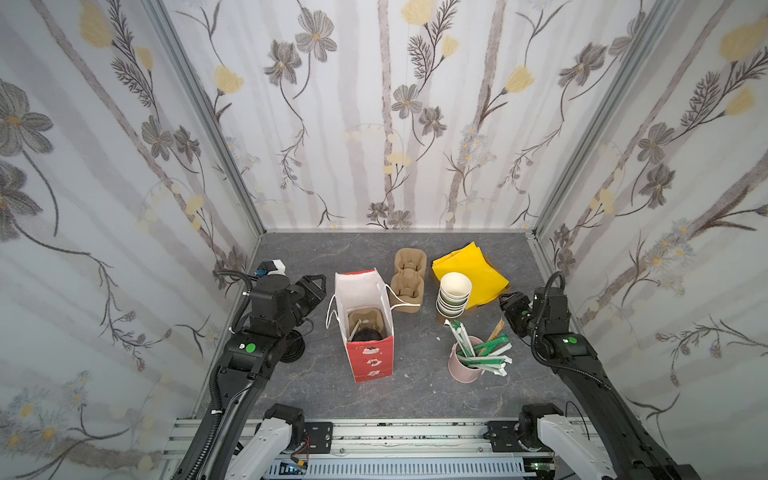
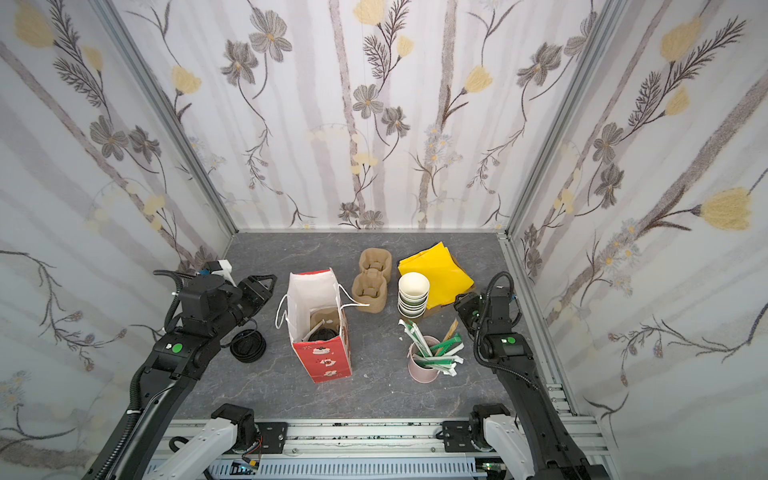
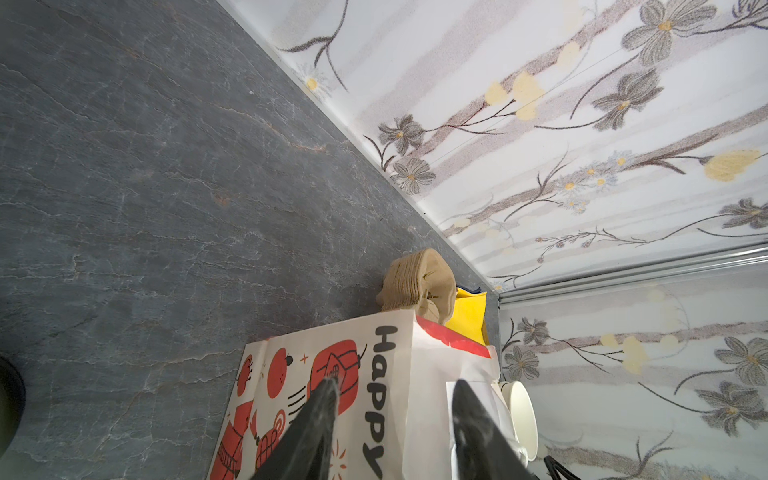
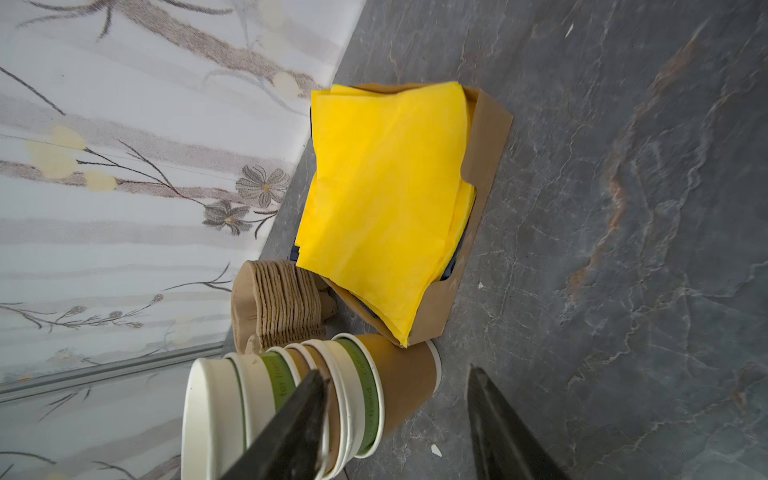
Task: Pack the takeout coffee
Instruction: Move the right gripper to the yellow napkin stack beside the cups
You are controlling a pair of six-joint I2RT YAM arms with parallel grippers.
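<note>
Grey stone-look tabletop (image 1: 415,399), flowered walls on three sides. Red and white paper bag (image 1: 370,361) stands upright with its mouth open, lower centre-left of both top views.

Takeout coffee (image 1: 368,333): inside the bag, black lid up, seated in a cardboard cup carrier (image 1: 365,316). A thin white stick, probably a straw, leans beside it.

Left gripper (image 3: 395,382): jaws about half apart, nothing between them. In both top views it sits just left of the bag, not touching it.

Right gripper (image 4: 395,370): jaws parted likewise, empty, at the right side of the table. It points at the stack of empty cups (image 1: 455,291) and the yellow napkins (image 1: 469,266) behind it.

Judgement: the cup is packed already; the step in hand looks like adding extras, most likely a napkin. The next move calls for the right gripper to clear the cup stack, reach the napkins and pinch only the top sheet, then carry it over the bag mouth without tipping the bag
</note>
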